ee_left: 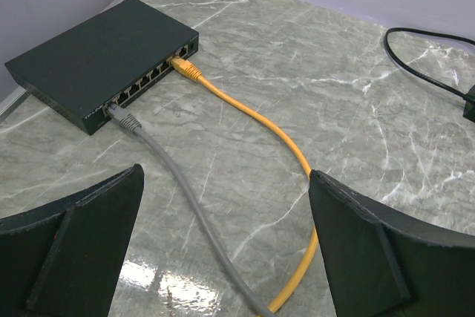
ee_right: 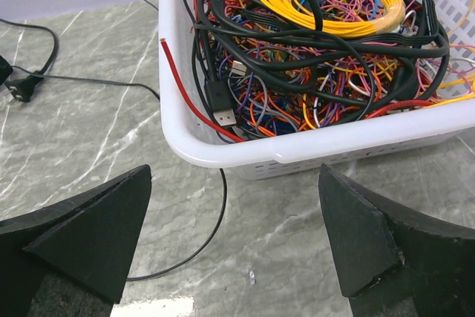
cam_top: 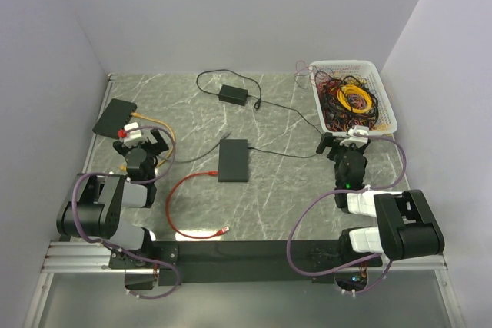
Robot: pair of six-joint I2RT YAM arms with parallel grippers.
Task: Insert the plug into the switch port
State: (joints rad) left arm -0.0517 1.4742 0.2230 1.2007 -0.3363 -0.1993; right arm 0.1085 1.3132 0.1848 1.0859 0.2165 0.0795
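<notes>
The left pincer (ee_left: 226,177) stands wide with nothing between its fingers, just in front of the switch (ee_left: 104,57), whose row of ports faces it. A grey cable (ee_left: 185,206) fills a port at one end of that row and a yellow cable (ee_left: 252,120) one at the other; the ports between look free. The red cable (cam_top: 171,197) lies on the table (ee_left: 334,94), well away from the switch toward the arm bases, and its loose plug (cam_top: 225,230) is the part farthest off. The right pincer (ee_right: 234,176), equally wide and empty, is far from the switch, facing a basket (ee_right: 297,157) of wires. The step calls for gripping the plug by its body, squaring it to a free port and pushing straight.
</notes>
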